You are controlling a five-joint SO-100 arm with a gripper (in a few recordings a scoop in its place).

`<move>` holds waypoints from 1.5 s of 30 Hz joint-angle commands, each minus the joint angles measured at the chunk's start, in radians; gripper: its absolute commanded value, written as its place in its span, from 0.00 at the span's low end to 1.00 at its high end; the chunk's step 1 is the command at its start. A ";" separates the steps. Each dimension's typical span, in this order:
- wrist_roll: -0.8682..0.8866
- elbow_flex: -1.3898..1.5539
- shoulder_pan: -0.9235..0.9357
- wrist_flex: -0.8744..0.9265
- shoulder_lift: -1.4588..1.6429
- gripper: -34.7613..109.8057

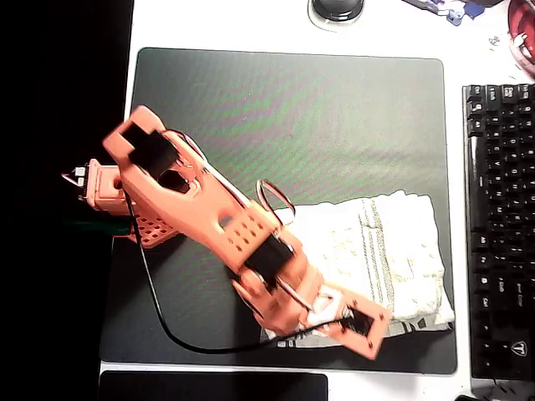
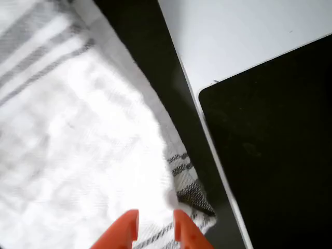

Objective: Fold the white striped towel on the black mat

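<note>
Orange fingertips [image 2: 127, 228] of my claw [image 2: 154, 228] sit right at the lens, slightly parted over a corner of cloth, not pinching anything as far as I can tell. Biggest thing down there is the large charcoal-black rectangular desk mat [image 1: 251, 117] on the white worktop [image 1: 217, 21]. On its lower right part in the overhead view lies the white nubby towel with thin grey-green stripes [image 1: 384, 251], already looking doubled over. I'm low at its near corner [image 2: 189, 197] because, my guess, that loose edge is the easiest bit to grab for the fold.
</note>
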 commanded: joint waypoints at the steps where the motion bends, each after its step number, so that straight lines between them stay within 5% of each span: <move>1: 0.008 0.003 -0.064 0.063 0.138 0.30; 18: 0.044 0.523 -0.416 0.186 0.408 0.34; 29: -0.034 0.699 -0.434 -0.175 0.218 0.36; 35: -0.017 0.764 -0.482 -0.325 0.101 0.29; 45: 0.011 0.793 -0.552 -0.319 0.175 0.24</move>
